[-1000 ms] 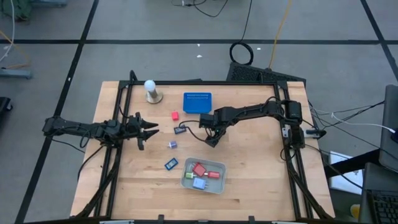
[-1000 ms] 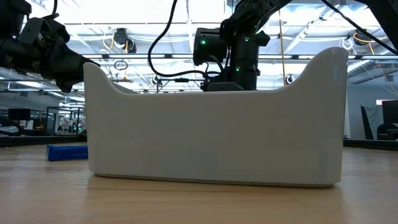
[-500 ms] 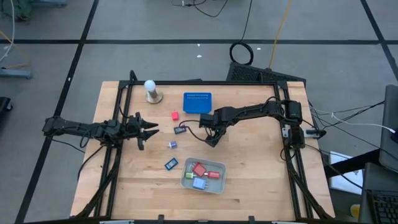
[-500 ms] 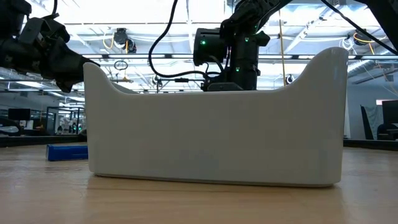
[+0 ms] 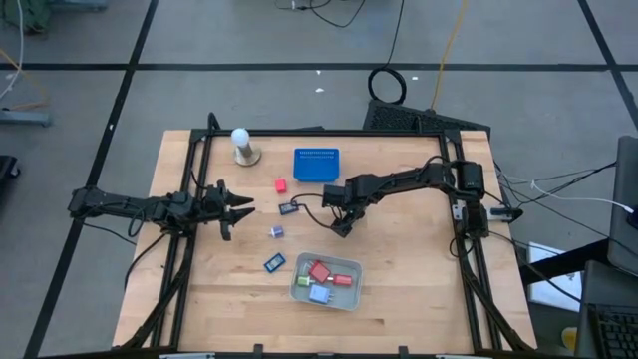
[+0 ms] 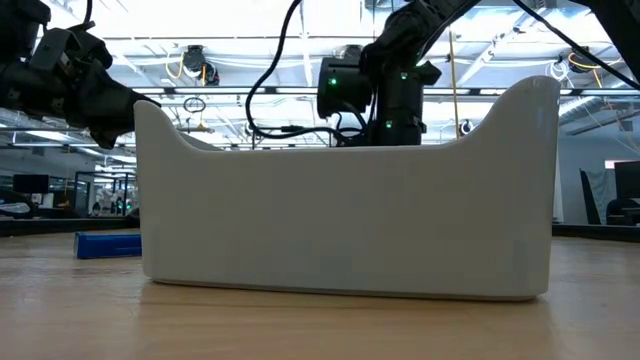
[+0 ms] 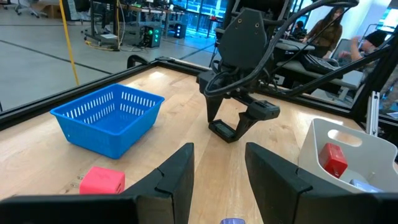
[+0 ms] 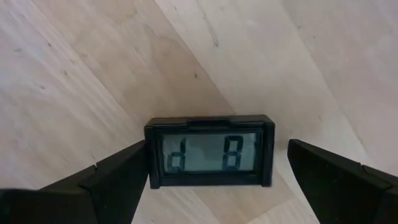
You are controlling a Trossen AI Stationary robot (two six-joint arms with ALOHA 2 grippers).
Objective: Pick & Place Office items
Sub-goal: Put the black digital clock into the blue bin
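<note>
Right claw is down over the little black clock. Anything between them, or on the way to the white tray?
Nothing visible. The black clock lies on bare wood between the open fingers of the right claw, with a clear gap on only one side. The stretch of table from there to the white tray looks bare too.
</note>
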